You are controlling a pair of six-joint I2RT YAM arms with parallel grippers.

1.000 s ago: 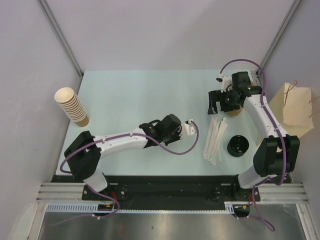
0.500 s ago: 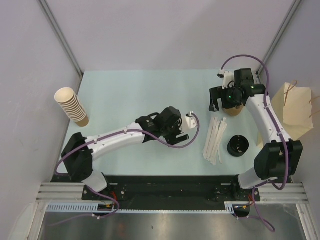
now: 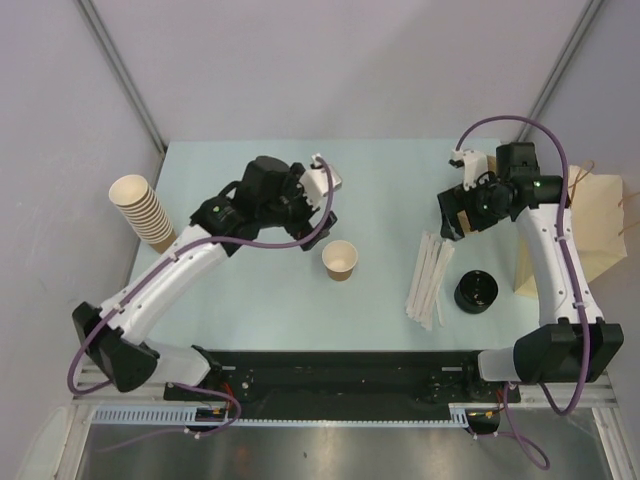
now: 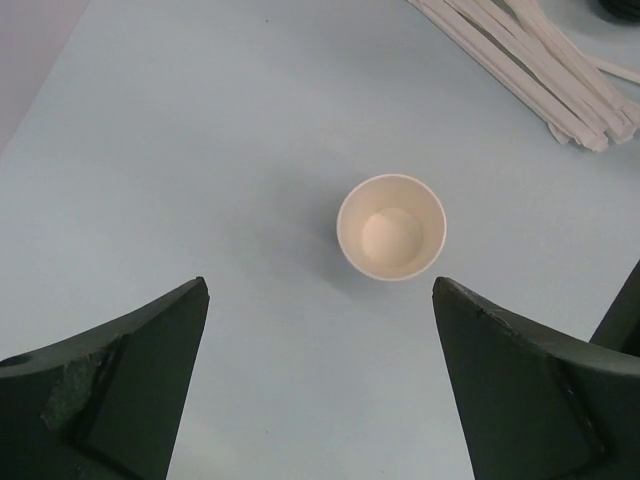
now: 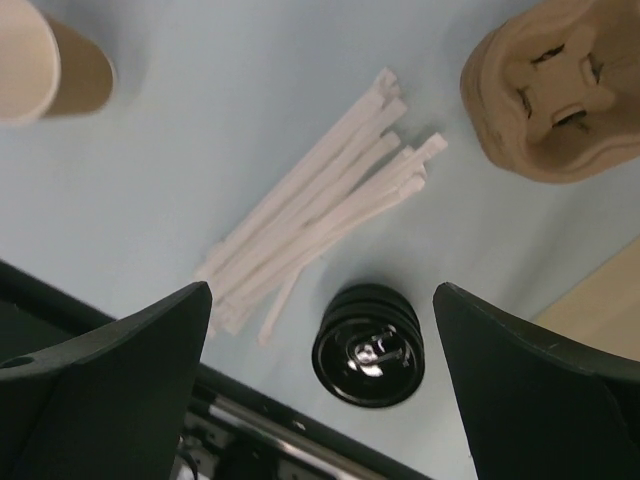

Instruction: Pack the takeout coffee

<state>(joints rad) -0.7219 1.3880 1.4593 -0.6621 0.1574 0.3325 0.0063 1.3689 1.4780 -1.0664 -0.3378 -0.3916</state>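
We see the paper cup (image 3: 340, 260) standing upright, mouth up, alone near the middle of the worktop (image 3: 290, 300). The left jaws hang released above it, fingers (image 4: 120, 390) wide apart, grasping nothing. The right jaws are likewise released and empty over the straws (image 3: 428, 280) and black lids (image 3: 476, 291), with the pulp carrier (image 5: 555, 95) nearby.

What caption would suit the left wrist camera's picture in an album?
Open left gripper hovers over an upright, empty paper cup on the pale table, a bundle of wrapped straws beyond.
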